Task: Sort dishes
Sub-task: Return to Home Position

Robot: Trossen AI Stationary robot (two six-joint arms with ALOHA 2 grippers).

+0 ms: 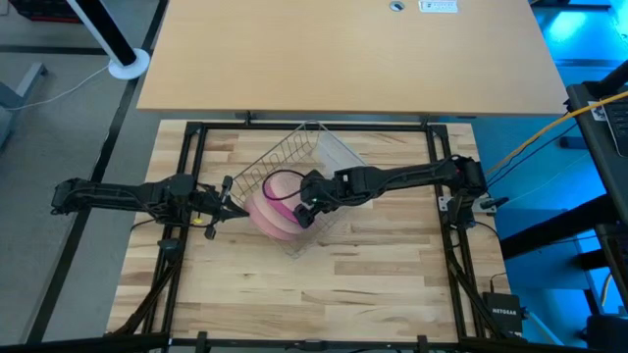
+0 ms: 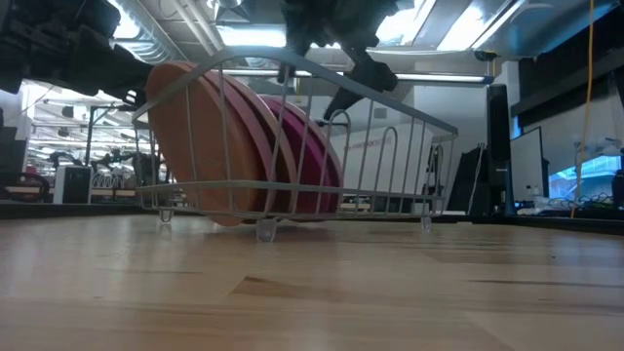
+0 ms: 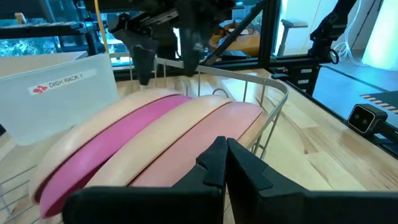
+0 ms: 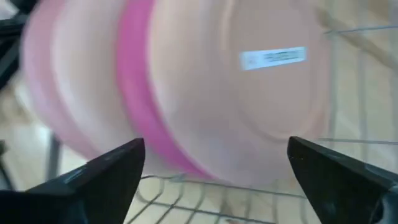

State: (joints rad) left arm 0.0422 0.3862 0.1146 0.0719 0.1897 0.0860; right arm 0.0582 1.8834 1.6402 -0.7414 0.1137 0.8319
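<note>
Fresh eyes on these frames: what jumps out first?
The silver wire rack mid-table, packed with plates standing on edge and leaning, with a magenta plate sandwiched between tan and peach ones. Next, the right tool hangs open above the stack. The left tool, shut, sits beside the rack on the left arm's side.

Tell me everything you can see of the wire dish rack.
The dish rack is silver bent wire, open-topped, with a raised rim, upright dividers and small feet. It stands mid-table on the wooden table. Plates stand on edge inside it, leaning together. A translucent plastic cup labelled DISH RACK 1 sits at one side. The open right hand hangs over the rack, and the shut left hand is beside it.
</note>
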